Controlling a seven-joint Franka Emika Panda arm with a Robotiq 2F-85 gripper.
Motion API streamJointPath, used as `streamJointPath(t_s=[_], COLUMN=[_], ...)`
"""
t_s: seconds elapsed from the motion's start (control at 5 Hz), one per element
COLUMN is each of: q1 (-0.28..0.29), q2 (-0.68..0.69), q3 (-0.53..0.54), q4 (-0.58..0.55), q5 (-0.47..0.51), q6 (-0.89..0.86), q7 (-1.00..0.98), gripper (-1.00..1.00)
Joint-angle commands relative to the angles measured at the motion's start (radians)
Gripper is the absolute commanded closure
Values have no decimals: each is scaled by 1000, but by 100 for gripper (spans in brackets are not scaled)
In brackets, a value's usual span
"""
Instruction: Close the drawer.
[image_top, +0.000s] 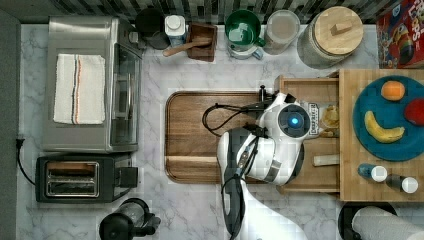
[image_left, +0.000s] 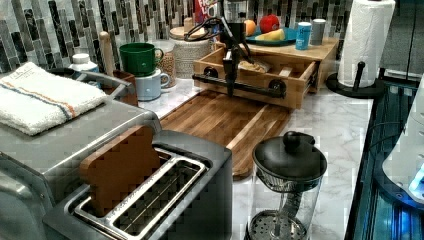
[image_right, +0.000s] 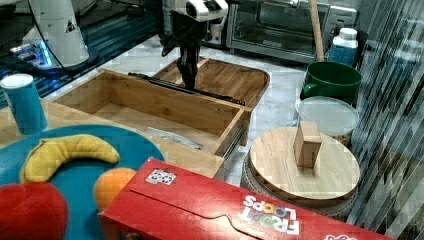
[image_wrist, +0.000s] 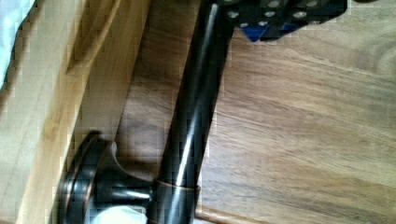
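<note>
One drawer (image_left: 260, 75) stands pulled out over the cutting board (image_top: 200, 135), at 3 o'clock on the worktop (image_top: 155, 210) in the top view. Gripper (image_left: 231, 90) meets the handle bar (image_left: 240, 85); the jaws are closed on it. An off-centre push could skew and jam it.

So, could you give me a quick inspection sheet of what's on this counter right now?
Surface: white marble counter; a dark cutting board lies on it.
Job's things: the drawer stands pulled out from under a butcher-block slab; its dark bar handle faces the cutting board.
Clutter: blue plate with fruit, green mug, lidded jar, cereal box, paper towel roll, toaster, toaster oven with a folded towel.
Tool: the tool is closed on the handle.
Cables: black cable looping off the arm.
Surroundings: tiled backsplash.
</note>
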Motion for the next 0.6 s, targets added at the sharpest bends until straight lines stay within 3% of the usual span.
streamJointPath(t_s=[0.2,0.4,0.6], q1=[-177,-210,-166], q2=[56,88,125], q3=[-89,-110,-203], q4=[139,189,239], q5=[34,32,83], q6=[54,40,33], q7=[-318,-367,-453], gripper=[100,100,100])
